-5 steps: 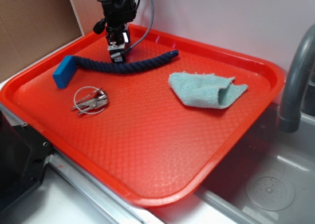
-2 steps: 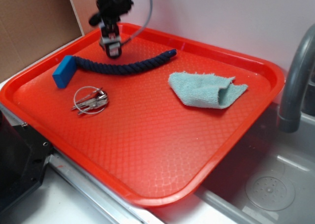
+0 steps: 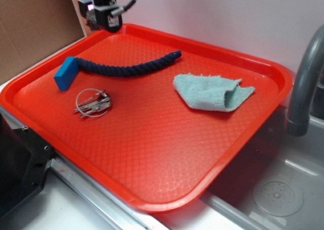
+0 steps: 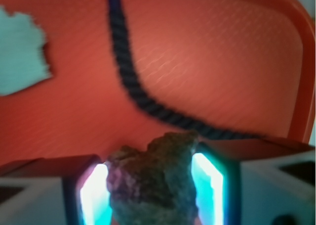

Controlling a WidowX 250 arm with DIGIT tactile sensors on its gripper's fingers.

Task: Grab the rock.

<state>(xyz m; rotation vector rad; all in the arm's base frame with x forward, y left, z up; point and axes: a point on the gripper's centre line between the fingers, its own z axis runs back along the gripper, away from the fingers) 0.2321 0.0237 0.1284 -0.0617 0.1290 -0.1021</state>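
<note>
At the far left corner of the red tray [image 3: 152,189], up above its rim, the pincer [image 3: 101,18] hangs clear of the surface, and the wrist view shows why it matters: the rock [image 4: 150,183] sits clamped between the two lit fingers [image 4: 94,195], a lumpy brown-grey lump touching both pads, so the pincer is closed on it at about the rock's own width. The relation the next move depends on is therefore already settled; the rock lies directly between the jaws, not off to any side, and its longer dimension seems to run up and out past the fingertips toward the camera's far field, though the blur makes that hard to judge. In the exterior view the rock itself is small but visible, poking out below the fingers. Moving rightward across the tray, the blue block [image 3: 65,73] rests near the left edge with the dark blue rope [image 3: 126,67] touching it and curving off toward the middle; just in front of them lie the keys [image 3: 93,104] on their ring. Further right, well apart from all that, is the crumpled pale teal cloth [image 3: 212,92], and beyond the tray's right rim the grey faucet [image 3: 302,83] stands over the sink [image 3: 276,194]. The grab looks essentially done; what remains is keeping the grip firm on a rough, uneven stone.
</note>
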